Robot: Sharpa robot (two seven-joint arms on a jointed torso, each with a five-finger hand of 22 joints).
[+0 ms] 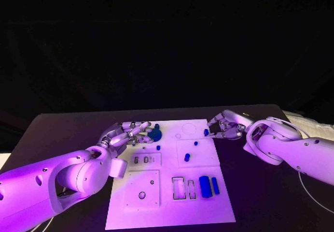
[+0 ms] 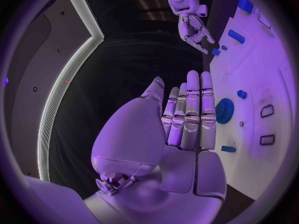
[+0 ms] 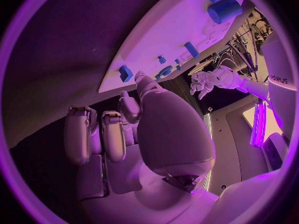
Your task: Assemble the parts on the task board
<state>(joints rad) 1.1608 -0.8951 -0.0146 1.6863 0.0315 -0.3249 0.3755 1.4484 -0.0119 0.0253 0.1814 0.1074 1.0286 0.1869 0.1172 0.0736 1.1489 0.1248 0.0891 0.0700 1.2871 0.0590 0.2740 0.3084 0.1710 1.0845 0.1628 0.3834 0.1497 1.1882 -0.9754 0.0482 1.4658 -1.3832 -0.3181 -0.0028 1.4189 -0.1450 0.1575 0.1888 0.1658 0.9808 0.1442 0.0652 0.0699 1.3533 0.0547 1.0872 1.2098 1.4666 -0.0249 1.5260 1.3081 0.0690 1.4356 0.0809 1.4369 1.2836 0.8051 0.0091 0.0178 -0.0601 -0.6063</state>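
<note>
Task board (image 1: 167, 203) lies flat mid-table, white, with blue parts scattered over it: a blue gear (image 1: 155, 134) near the far left corner, a small block (image 1: 206, 132) at the far right edge, a short peg (image 1: 187, 157) mid-board, and two larger blue cylinders (image 1: 209, 186) beside the empty slots toward you. Your left hand (image 1: 129, 135) hovers at the board's left edge just beside the gear, fingers straight and held together in the wrist view, holding nothing. Your right hand (image 1: 225, 126) sits at the far right edge next to the small block, fingers curled in; whether it pinches anything I cannot tell (the block looks apart from the fingertips). Risk, as I judge it: the block lies right at the board's rim, so a nudge from curled fingers could push it off onto the black table. The gear lies flat, so a shallow approach could slide it rather than lift it.
</note>
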